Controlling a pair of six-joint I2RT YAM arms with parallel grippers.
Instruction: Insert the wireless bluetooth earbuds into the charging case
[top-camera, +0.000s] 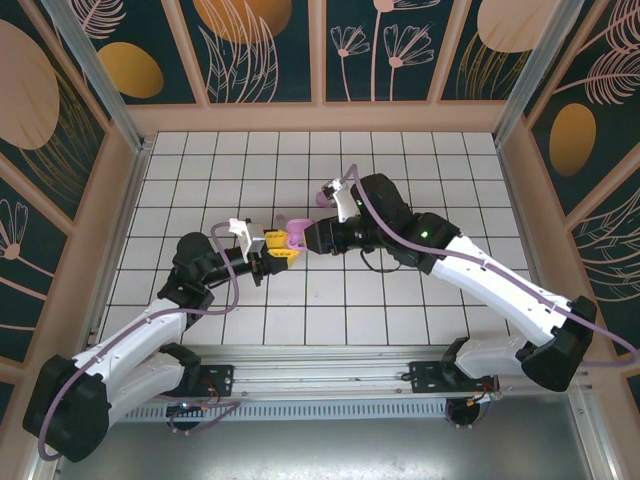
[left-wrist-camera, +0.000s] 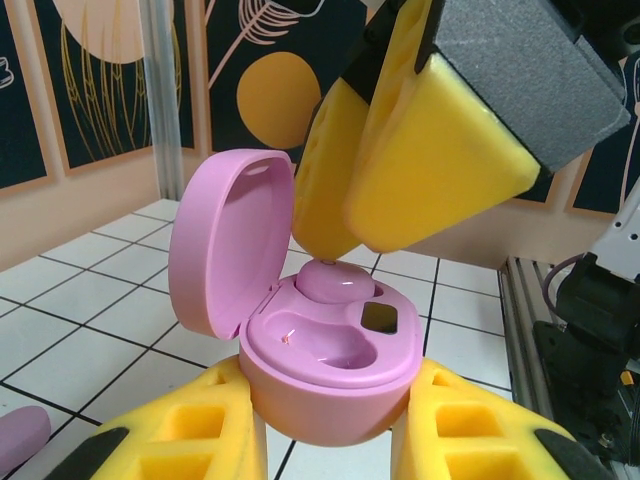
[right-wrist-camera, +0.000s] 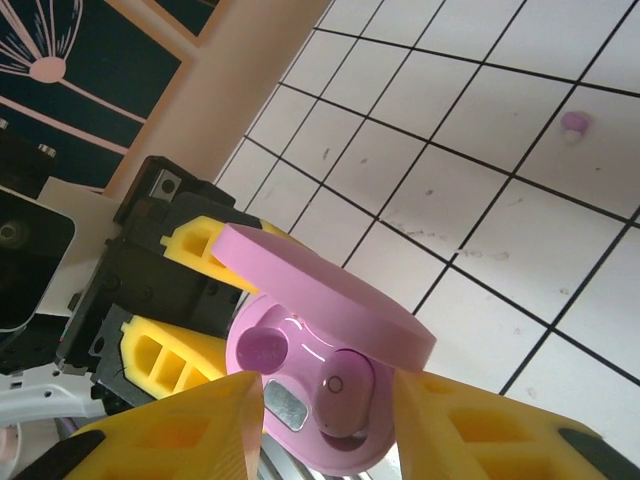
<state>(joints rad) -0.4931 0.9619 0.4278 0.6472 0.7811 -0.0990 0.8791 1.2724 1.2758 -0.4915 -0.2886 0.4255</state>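
One tiny pink-purple earbud (right-wrist-camera: 345, 388) rests in the open pink plastic charging case (left-wrist-camera: 320, 390) the left claw (left-wrist-camera: 335, 432) clamps; right claw (right-wrist-camera: 328, 385), grip unclear, should press straight down.

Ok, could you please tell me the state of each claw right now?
Left claw: closed on the charging case.
Right claw: over an earbud; grip cannot be told.

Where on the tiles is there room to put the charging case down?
Bare tiles run along the back wall, the left wall and the near rail between the arms. Crowded mid-table, where the left pincer and right pincer meet at the open charging case.
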